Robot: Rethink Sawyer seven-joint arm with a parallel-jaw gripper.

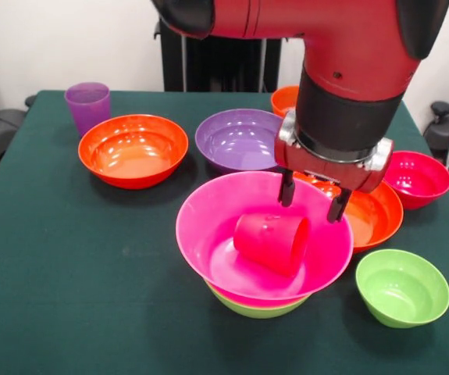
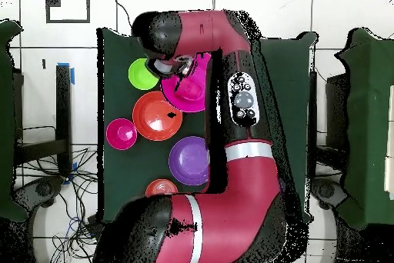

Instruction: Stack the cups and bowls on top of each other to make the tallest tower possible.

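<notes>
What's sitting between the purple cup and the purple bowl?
In the front view, an orange bowl sits upright on the green table between the purple cup and the purple bowl, slightly nearer the camera than both.

Red and black arm [image 1: 341, 47], entering from the top right of the front view, wrist section vertical, pointing straight down. Gripper [image 1: 312, 197] at centre right of that view, two dark fingers [image 1: 286, 189] parted with a clear gap, nothing between them. From overhead, arm [image 2: 231, 121] stretched from the base at the bottom edge up to the far end, bent left at the elbow.
</notes>
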